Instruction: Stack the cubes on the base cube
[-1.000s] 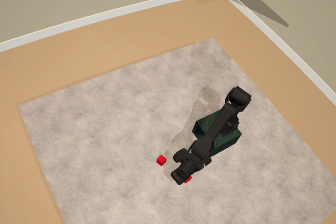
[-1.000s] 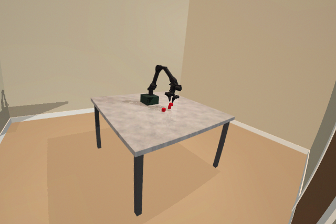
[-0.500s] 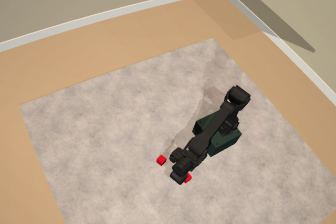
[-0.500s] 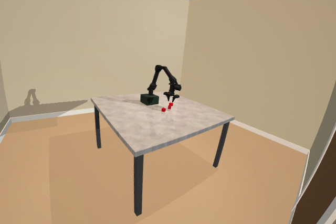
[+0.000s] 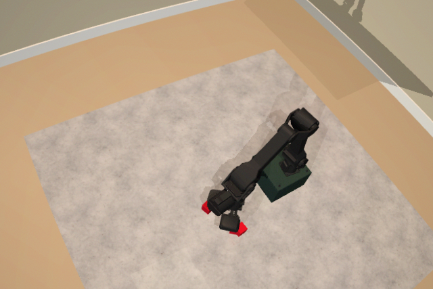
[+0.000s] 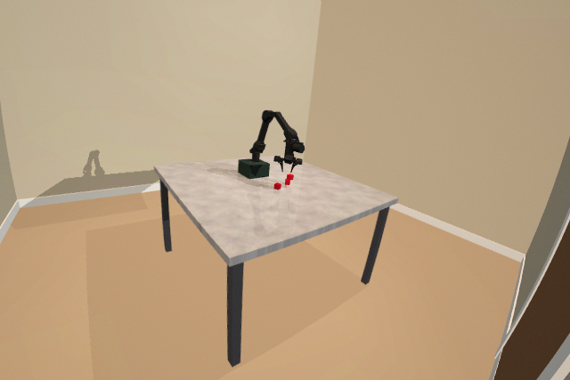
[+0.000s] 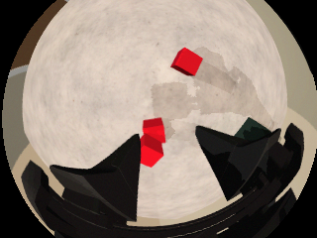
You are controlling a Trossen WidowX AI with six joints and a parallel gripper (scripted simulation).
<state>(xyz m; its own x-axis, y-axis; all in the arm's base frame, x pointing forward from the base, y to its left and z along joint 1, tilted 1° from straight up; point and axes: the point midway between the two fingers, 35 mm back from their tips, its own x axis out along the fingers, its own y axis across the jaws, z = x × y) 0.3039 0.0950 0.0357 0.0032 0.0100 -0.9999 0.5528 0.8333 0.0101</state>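
Cubes (image 5: 239,229) (image 6: 277,186) (image 7: 187,62) red, arm (image 5: 272,149) (image 6: 264,132) blk, tabletop (image 5: 139,160) (image 6: 207,201) (image 7: 99,74) mottled gray w/ pinkish tint.

In the lower centre of the wrist view, the gap between the jaws (image 5: 235,214) (image 6: 289,170) is partly obstructed at left by two clustered red cubes (image 5: 239,229) (image 6: 289,179) (image 7: 152,143).

The tool (image 5: 229,212) (image 6: 287,171) (image 7: 168,134) stands open, its black fingers apart over the pale table (image 5: 139,160) (image 6: 321,201) (image 7: 94,84). Just inside the finger at picture left is a red cube (image 5: 241,229) (image 6: 289,177) (image 7: 151,154), partly overlapped in view by that finger. A second red cube (image 5: 233,232) (image 6: 288,181) (image 7: 155,131) adjoins it in view, farther from the tool; whether they touch is unclear. A third red cube (image 5: 206,207) (image 6: 277,186) (image 7: 187,61) sits well apart, ahead of the tool. Part of a dark green block (image 5: 286,187) (image 6: 253,168) (image 7: 252,128) shows behind the opposite finger.
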